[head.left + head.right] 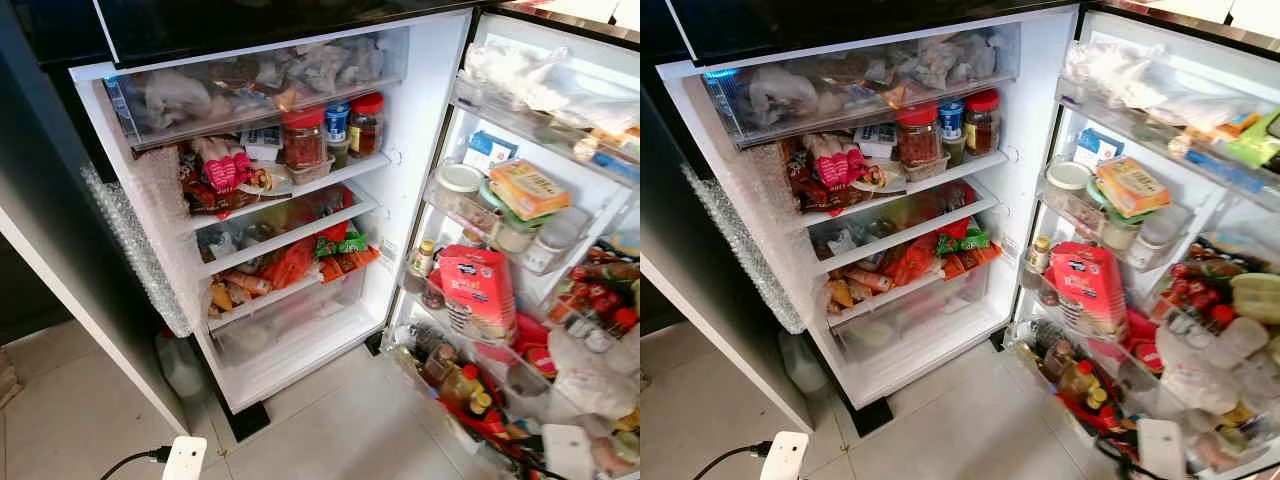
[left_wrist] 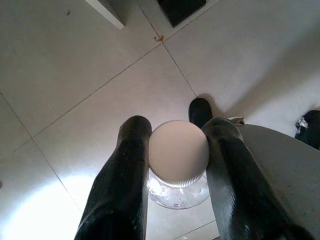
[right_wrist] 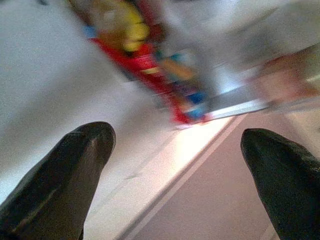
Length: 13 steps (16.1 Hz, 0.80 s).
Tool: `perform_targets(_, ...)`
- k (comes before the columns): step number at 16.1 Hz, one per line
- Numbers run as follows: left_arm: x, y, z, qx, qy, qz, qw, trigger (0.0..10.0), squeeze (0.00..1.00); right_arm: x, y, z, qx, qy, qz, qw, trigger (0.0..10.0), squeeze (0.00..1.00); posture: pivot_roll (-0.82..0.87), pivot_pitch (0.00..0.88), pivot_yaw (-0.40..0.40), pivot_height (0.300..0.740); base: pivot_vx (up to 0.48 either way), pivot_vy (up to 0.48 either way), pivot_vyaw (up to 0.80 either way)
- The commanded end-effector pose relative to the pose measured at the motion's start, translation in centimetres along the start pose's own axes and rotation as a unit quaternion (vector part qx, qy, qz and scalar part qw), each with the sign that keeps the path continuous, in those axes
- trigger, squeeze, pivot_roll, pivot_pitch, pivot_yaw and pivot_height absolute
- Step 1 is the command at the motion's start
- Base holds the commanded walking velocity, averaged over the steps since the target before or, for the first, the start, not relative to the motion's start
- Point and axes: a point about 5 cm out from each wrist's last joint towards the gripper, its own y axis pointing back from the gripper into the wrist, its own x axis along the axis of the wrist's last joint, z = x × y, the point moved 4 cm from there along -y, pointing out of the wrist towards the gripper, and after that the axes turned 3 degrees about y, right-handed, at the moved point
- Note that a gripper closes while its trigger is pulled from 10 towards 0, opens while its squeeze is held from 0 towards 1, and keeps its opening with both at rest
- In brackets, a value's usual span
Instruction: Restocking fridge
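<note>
Here the fridge (image 1: 420, 150) stands wide open before the robot, its door (image 1: 560, 250) swung out to the right with racks crowded with jars, cartons and bottles. Inside, a clear drawer (image 1: 250, 80) at the top holds bagged food; on the shelf below it stand a red-lidded jar (image 1: 304, 137), a blue-capped tub (image 1: 338, 122) and a second red-lidded jar (image 1: 366, 123), with red packets (image 1: 220, 165) to their left. Lower shelves carry orange and green packets (image 1: 330, 255), and the bottom bin (image 1: 290, 330) looks nearly bare. In the left wrist view, the left pincer (image 2: 179, 150) pinches a clear jar with a white ribbed lid (image 2: 178, 153), its two black fingers (image 2: 127, 165) pressed against opposite sides of the lid, held above the pale tiled floor (image 2: 75, 75). In the right wrist view, which is blurred, the right pincer (image 3: 175, 145) is spread wide with nothing between its fingertips, pointing toward the red-edged lower door rack (image 3: 165, 85). A white camera housing (image 1: 185, 458) with a black cable sits on the left pincer's wrist, above the floor near the fridge.
</note>
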Motion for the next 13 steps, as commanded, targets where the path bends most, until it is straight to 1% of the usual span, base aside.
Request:
perform_targets(1,-0.3,0.0,-0.1,0.002,0.0,-0.005,1.0,10.0,0.0,-0.8,0.1,-0.9,0.021,-0.032,-0.02,0.999,10.0,0.0,0.07,0.0,-0.041,0.74,0.0,0.0,0.0)
perform_targets(2,-0.3,0.0,-0.1,0.003,0.003,-0.003,1.0,10.0,0.0,-1.1,0.1,-1.3,0.028,-0.039,-0.027,0.998,10.0,0.0,0.07,0.0,-0.041,0.74,0.0,0.0,0.0)
perform_targets(3,-0.3,0.0,-0.1,0.003,0.007,-0.001,1.0,10.0,0.0,-1.9,0.3,-2.4,0.036,-0.078,-0.045,0.995,10.0,0.0,0.07,0.0,-0.04,0.74,0.0,0.0,0.0)
perform_targets(4,-0.3,0.0,-0.1,0.002,0.009,0.0,1.0,10.0,0.0,-2.2,0.3,-2.7,0.036,-0.099,-0.052,0.993,10.0,0.0,0.07,0.0,-0.04,0.74,0.0,0.0,0.0)
perform_targets(6,-0.3,0.0,0.0,-0.002,0.012,-0.001,1.0,10.0,0.0,-3.0,0.6,-4.3,0.055,-0.09,-0.067,0.992,10.0,0.0,0.08,0.0,-0.038,0.74,0.0,0.0,0.0)
perform_targets(7,-0.3,0.0,0.1,-0.006,0.018,-0.001,1.0,10.0,0.0,-3.0,0.7,-4.8,0.058,-0.093,-0.068,0.992,10.0,0.0,0.08,0.0,-0.038,0.74,0.0,0.0,0.0)
perform_targets(8,-0.2,0.0,0.1,-0.009,0.017,0.001,1.0,10.0,0.0,-3.1,0.7,-4.8,0.053,-0.109,-0.07,0.99,10.0,0.0,0.08,0.0,-0.037,0.74,0.0,0.0,0.0)
perform_targets(9,-0.2,0.0,0.1,-0.009,0.017,0.001,1.0,10.0,0.0,-3.1,0.7,-4.8,0.05,-0.111,-0.074,0.99,10.0,0.0,0.08,0.0,-0.037,0.74,0.289,0.0,0.0)
perform_targets(11,-0.2,0.0,0.1,-0.009,0.017,0.0,1.0,10.0,0.0,-2.9,0.6,-4.4,0.046,-0.123,-0.076,0.988,10.0,0.0,0.08,0.0,-0.039,0.74,0.315,0.0,-0.78)
perform_targets(13,-0.3,0.0,0.2,-0.011,0.018,-0.001,1.0,10.0,0.0,-2.5,0.5,-4.1,0.05,-0.109,-0.071,0.99,10.0,0.0,0.08,0.0,-0.04,0.74,0.319,0.0,-0.73)
